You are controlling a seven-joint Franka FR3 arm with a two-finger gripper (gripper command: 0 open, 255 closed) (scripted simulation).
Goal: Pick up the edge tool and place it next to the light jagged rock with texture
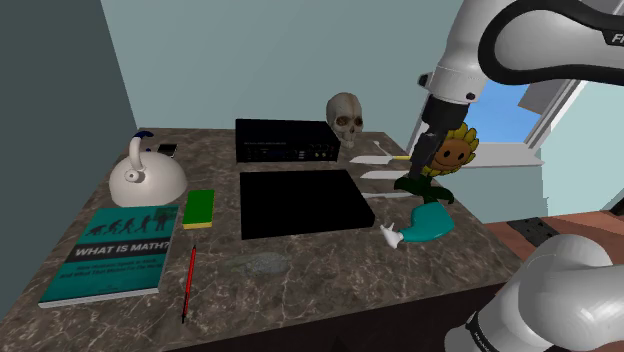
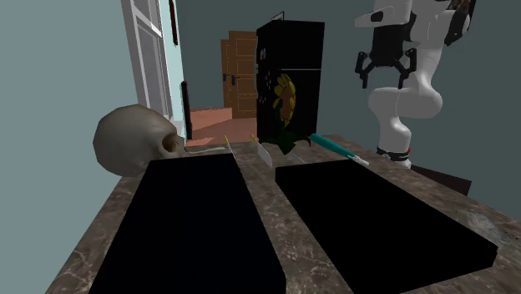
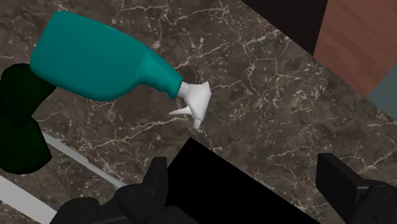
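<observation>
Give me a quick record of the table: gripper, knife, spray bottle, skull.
gripper: open, empty, over the table by the spray bottle
knife: flat on the table, beside the sunflower toy
spray bottle: teal, on its side
skull: upright, beside the black box

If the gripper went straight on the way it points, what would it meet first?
The gripper would probably meet the counter at the corner of the black slab, beside the spray bottle; depth is unclear.
</observation>
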